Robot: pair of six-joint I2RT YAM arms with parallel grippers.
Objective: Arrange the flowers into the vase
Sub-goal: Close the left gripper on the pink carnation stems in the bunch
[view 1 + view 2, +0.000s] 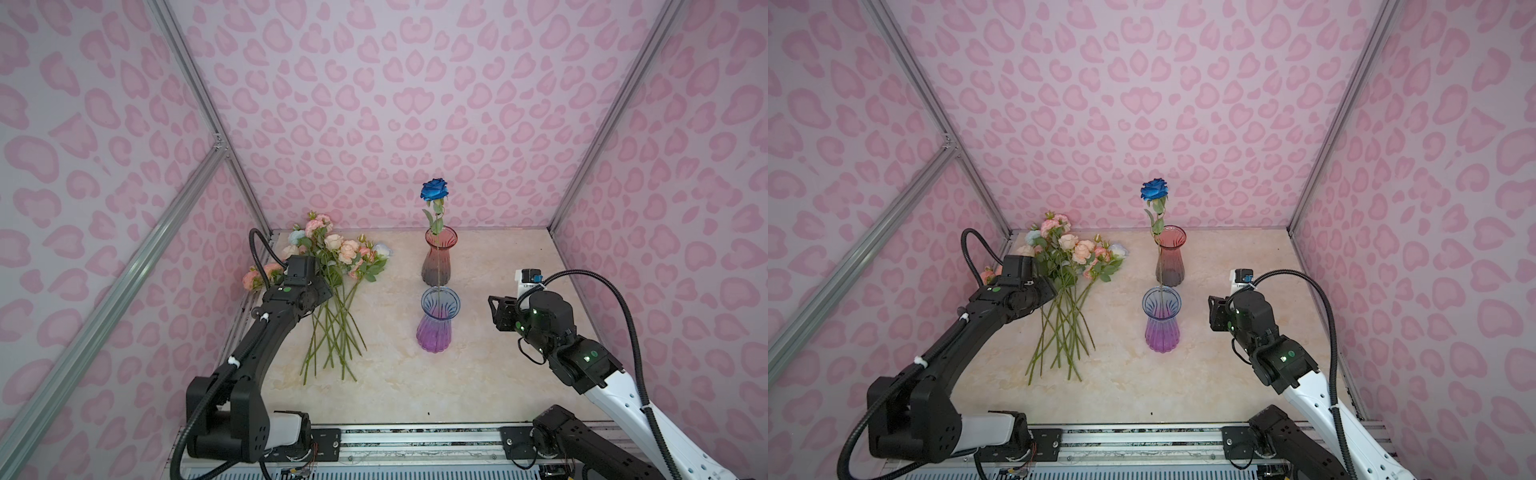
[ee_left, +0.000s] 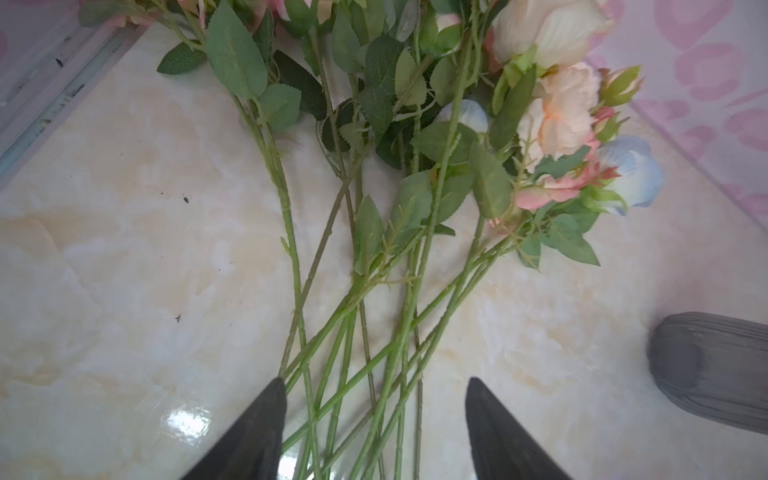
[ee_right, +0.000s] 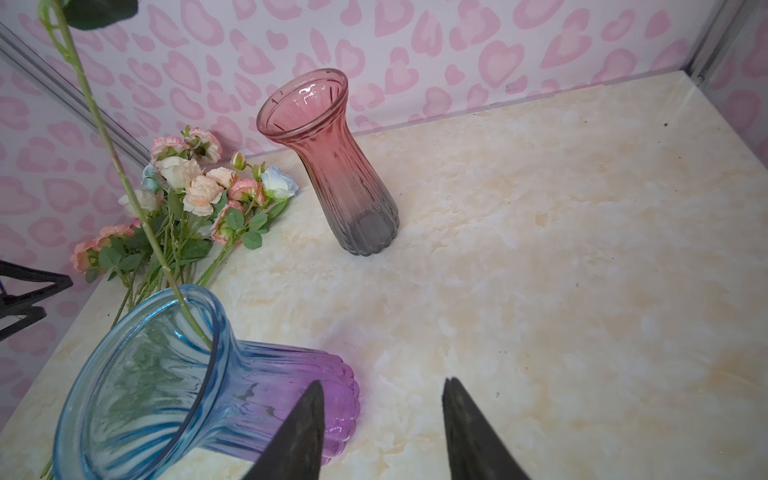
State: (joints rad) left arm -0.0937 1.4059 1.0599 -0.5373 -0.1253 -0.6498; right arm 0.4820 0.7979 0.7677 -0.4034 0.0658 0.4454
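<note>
Two arms (image 1: 270, 328) bent inward, left gripper (image 2: 376, 380) straddling flowers (image 2: 557, 120)

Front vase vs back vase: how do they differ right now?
Colour: the front vase fades from blue at the rim to purple at the base. The back vase fades from red to grey.
Contents: the front vase holds the stem of the deep blue rose, while the back vase is empty.
Shared: both are ribbed glass with a flared mouth, and both stand upright.
</note>
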